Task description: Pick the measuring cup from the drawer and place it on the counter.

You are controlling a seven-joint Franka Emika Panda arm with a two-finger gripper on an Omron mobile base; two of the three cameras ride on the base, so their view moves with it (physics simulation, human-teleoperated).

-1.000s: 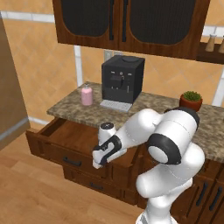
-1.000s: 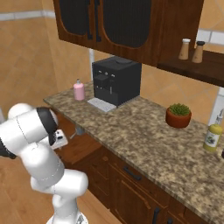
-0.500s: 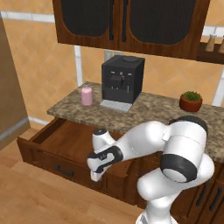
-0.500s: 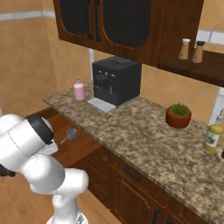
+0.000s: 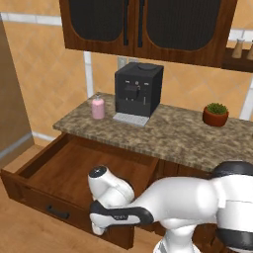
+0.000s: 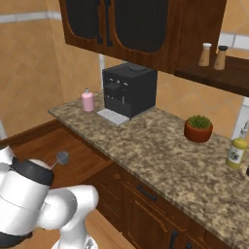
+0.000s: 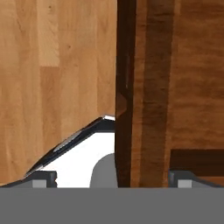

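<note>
Hand view, bottom corners: two dark jaw tips set wide apart w/ nothing between, straddling the front panel edge of the wide dark reddish-brown wooden drawer point(image 5: 74, 173), pulled open. Right base view, lower left: tiny silver-grey metal measuring cup point(image 6: 62, 157) lies inside the drawer, just above the arm. Beyond, speckled granite worktop point(image 6: 160, 155). Risk: jaws sit low at the drawer front, so reaching for the cup could clip the panel.

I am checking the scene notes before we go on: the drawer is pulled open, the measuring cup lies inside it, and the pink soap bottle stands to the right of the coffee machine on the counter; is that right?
Not quite. The pink soap bottle stands to the left of the coffee machine, as the left base view shows. The rest holds: the drawer is pulled open, the measuring cup lies inside it in the right base view, and both bottle and machine are on the counter.
</note>
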